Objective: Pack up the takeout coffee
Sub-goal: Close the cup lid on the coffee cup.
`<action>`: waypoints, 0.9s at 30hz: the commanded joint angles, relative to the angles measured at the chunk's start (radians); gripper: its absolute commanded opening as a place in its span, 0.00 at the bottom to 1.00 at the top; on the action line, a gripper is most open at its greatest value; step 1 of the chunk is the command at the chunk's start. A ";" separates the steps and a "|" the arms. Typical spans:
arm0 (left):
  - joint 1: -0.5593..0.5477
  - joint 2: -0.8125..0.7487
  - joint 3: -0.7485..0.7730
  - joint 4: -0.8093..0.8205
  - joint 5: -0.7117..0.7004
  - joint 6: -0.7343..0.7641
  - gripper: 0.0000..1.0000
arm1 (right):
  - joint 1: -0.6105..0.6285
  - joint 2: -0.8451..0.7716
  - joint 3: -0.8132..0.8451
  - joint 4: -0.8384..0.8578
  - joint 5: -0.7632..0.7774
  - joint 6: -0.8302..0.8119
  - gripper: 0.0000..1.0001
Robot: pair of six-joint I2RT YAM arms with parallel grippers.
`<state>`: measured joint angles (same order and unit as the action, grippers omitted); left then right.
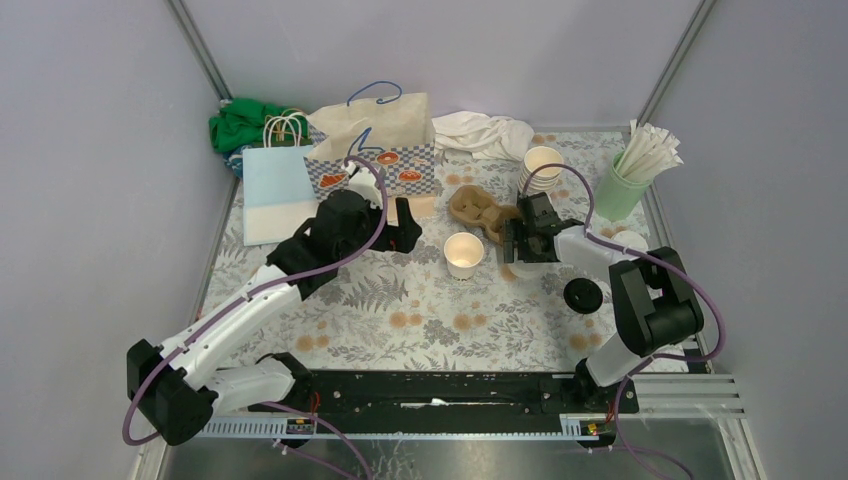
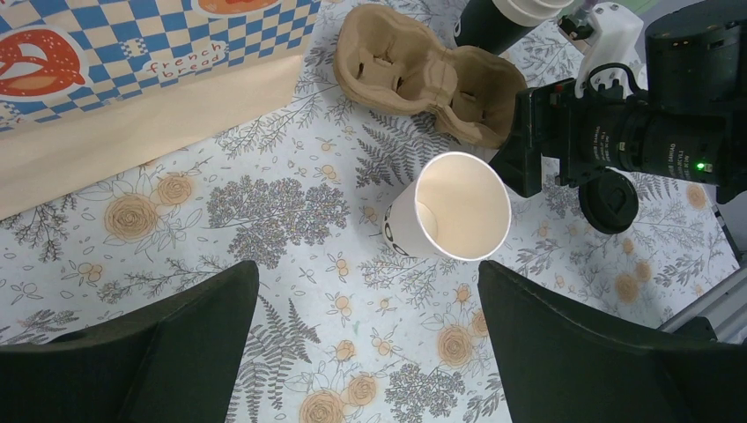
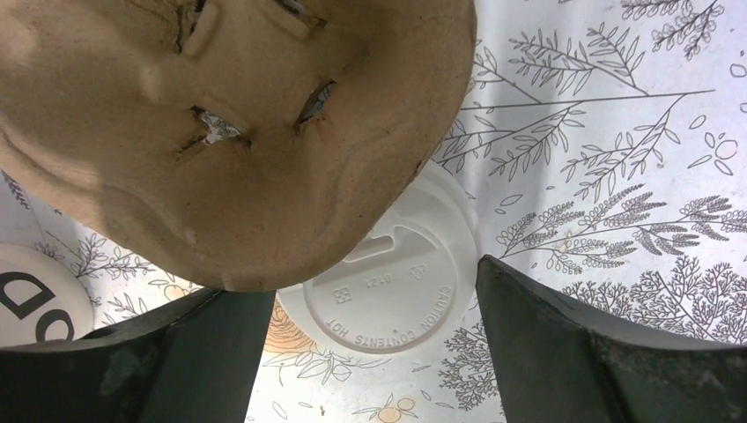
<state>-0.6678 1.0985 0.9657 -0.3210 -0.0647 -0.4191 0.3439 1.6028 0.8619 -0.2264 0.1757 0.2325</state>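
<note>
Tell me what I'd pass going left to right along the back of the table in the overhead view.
Light blue paper bag → checkered french-bread bag → white cloth → stack of paper cups → mint-green tumbler of straws.

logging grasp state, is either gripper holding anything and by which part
The left gripper holds nothing, open to the left of the paper cup. The right gripper flanks the white lid at its rim on both sides; whether it grips cannot be told.

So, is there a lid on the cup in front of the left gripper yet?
No, the paper cup stands open, its cream inside plainly showing.
</note>
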 commanded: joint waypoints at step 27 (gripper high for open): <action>0.005 0.042 0.049 0.059 0.039 -0.015 0.99 | 0.001 -0.359 -0.011 -0.276 -0.131 0.087 0.87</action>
<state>-0.6678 1.1324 0.9802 -0.3191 -0.0490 -0.4271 0.3439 1.3258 0.8299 -0.4034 0.1123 0.2939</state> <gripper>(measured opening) 0.990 0.865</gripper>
